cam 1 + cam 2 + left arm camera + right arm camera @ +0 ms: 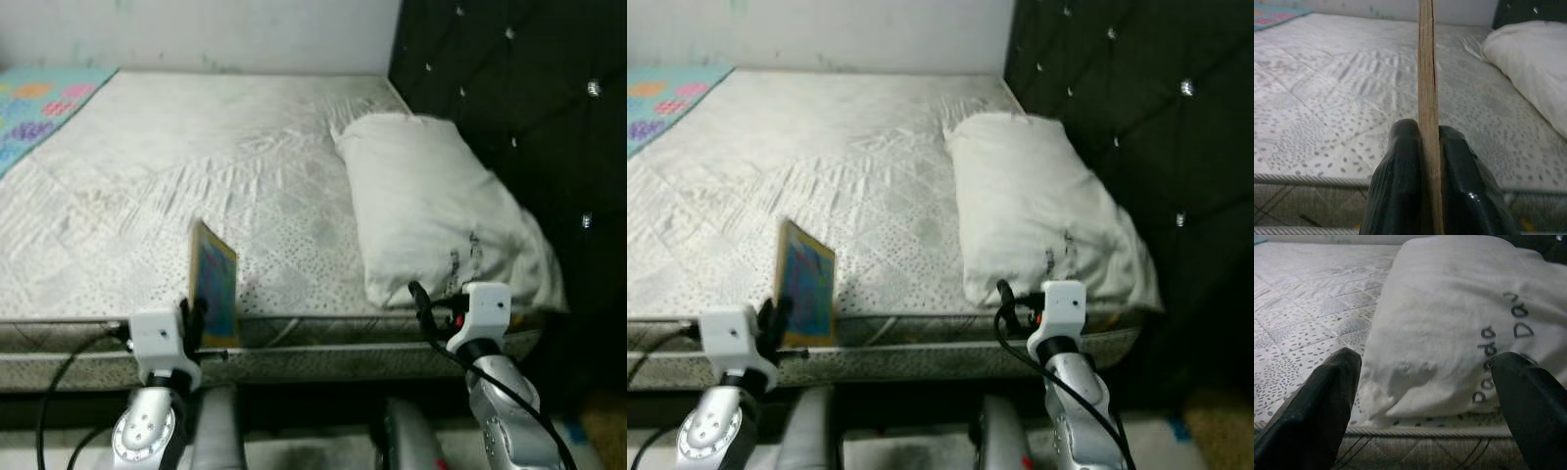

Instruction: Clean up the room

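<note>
the left tool [1430, 161] pinches a thin, flat wooden picture board upright at the near edge of the bed [196, 157]. the right tool [1425, 396] is spread wide, a soft white pillow [431, 206] just ahead of it. the quilted, speckled mattress stretches beyond both; a dark tufted headboard [519, 108] stands past the pillow.

The board's [214, 284] picture is too blurred to read. The left tool [1429, 161] hides the board's lower edge. The colourful blanket [39, 103] is cut off by the frame, and the pillow's [1459, 328] lettering runs past its fold.
</note>
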Robot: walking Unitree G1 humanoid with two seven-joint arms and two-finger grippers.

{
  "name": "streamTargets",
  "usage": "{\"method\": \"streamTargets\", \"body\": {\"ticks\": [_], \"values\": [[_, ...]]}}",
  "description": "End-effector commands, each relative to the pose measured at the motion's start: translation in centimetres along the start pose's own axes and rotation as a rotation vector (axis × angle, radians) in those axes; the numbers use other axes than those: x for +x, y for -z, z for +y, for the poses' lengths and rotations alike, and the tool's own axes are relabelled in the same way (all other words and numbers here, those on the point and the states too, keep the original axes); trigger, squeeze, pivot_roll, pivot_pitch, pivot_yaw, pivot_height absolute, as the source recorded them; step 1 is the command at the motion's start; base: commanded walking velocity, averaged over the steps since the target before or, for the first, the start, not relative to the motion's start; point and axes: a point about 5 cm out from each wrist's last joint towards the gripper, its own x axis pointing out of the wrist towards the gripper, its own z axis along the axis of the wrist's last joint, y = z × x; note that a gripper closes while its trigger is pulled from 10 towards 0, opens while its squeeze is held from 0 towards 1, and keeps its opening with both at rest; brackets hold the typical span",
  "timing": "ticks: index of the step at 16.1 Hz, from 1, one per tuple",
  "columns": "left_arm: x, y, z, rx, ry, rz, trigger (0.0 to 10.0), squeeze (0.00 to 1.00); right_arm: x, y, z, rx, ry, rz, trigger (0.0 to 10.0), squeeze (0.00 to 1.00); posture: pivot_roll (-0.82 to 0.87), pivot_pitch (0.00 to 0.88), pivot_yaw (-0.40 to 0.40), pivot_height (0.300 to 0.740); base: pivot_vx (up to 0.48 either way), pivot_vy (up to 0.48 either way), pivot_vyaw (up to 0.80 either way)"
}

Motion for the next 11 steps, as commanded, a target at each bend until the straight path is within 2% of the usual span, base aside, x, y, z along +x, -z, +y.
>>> {"method": "streamTargets", "body": {"ticks": [1,11], "values": [[0.4,-1.0,0.0,0.008,0.001,-0.044,10.0,0.00,0.1,-0.1,0.0,-0.002,-0.008,-0.004,10.0,0.00,-0.09,0.000,-0.024,0.559,0.000,0.000,0.00],[0.2,-2.3,-0.4,-0.042,0.049,-0.093,10.0,0.00,0.0,-0.2,0.3,-0.019,-0.033,-0.010,10.0,0.00,-0.08,0.000,-0.025,0.559,0.000,0.000,0.00]]}}
